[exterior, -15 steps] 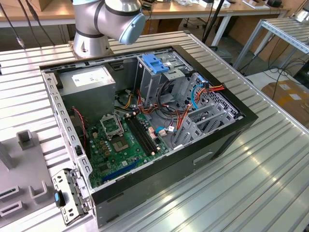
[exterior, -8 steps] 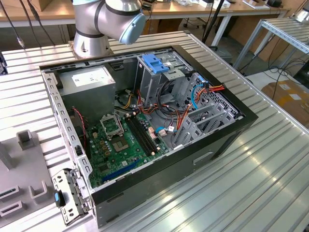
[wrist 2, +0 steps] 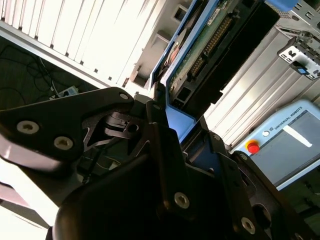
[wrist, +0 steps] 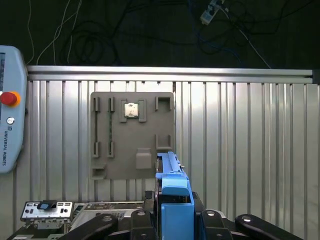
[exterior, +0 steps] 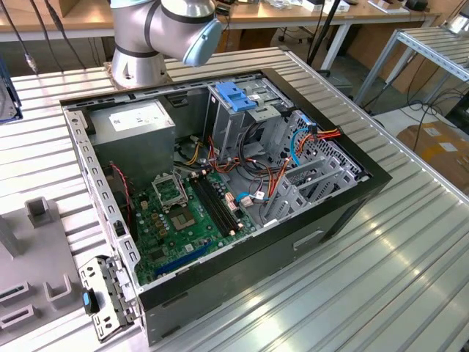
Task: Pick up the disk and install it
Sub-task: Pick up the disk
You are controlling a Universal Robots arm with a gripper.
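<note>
One disk, blue-railed, green board showing; hand grips it.

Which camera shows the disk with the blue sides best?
The second wrist view: the flat grey-metal disk with blue plastic side rails shows its green circuit-board face, clamped in the black gripper. The first wrist view shows it edge-on, mostly one blue rail.

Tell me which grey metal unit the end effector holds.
The disk, blue-railed, clamped in the end effector; the power supply and cage sit inside the case.
</note>
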